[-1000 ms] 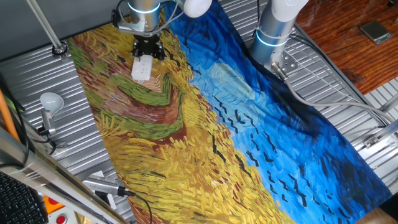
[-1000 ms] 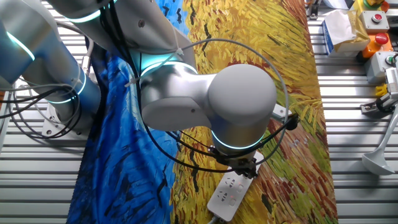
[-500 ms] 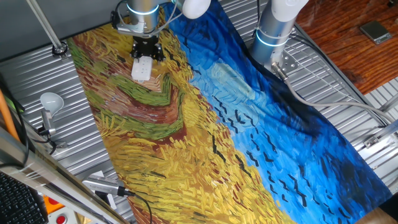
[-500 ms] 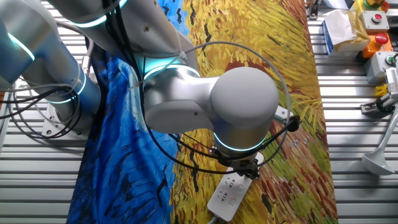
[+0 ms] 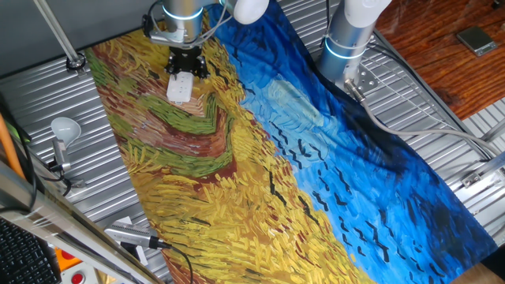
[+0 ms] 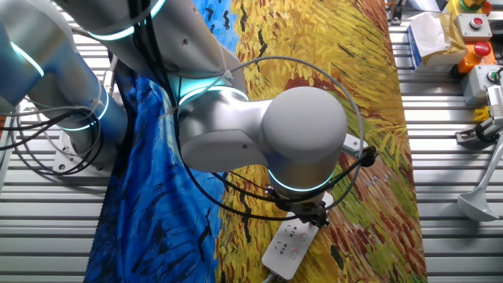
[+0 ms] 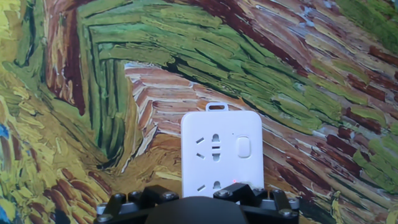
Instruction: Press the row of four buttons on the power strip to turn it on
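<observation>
Pressing stage: pincer low over the power strip

Hovering low, the pincer (image 5: 187, 63) sat right over the middle of the power strip (image 5: 180, 86), which lay flat on the painted cloth (image 5: 260, 158) at the far end of the surface, in the brown and green swirl. From the other fixed view the strip (image 6: 291, 245) poked out below the arm's big wrist joint (image 6: 302, 134), cable end toward the cloth's edge.

Hand view: strip (image 7: 222, 151) ran straight away from the camera, so the hand was lined up along its length, probably so one pass along the row would meet each switch. One of the four buttons (image 7: 243, 148) showed clearly beside a socket; a tiny red dot sat lower down, near the hand's black body (image 7: 199, 207). The other buttons were hidden under the hand or out of frame. Fingertips visible at the bottom of the view, the pincer apart, but I could not tell whether it touched the strip.

Judgement: at the middle of the strip, with the far button not yet reached. Strip is light and loose on cloth, so a slanted push could slide it.

A ladle lay well apart, off the cloth.
</observation>
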{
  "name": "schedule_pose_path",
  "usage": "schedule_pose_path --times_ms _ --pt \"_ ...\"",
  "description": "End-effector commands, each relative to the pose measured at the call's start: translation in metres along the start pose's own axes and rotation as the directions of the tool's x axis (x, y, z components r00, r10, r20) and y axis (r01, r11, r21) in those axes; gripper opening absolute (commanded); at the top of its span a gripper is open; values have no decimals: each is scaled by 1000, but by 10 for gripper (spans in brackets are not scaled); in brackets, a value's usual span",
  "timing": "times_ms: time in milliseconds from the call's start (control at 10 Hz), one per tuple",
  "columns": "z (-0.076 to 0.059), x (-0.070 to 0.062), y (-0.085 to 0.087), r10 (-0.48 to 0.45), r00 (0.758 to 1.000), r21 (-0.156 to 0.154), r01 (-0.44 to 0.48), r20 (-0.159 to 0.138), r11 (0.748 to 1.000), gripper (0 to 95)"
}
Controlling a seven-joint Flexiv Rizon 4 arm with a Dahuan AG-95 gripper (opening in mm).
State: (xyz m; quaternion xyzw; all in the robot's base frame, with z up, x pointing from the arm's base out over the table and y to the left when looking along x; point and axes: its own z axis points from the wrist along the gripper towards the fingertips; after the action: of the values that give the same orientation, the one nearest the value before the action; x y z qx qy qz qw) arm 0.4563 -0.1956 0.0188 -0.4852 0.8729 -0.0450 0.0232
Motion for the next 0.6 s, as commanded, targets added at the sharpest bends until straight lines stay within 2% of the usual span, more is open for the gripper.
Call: schedule_pose_path --times_ms 100,600 --pt "3 1 1 0 1000 3 0 0 1000 760" --pt "10 1 1 5 1000 13 -5 10 1000 760"
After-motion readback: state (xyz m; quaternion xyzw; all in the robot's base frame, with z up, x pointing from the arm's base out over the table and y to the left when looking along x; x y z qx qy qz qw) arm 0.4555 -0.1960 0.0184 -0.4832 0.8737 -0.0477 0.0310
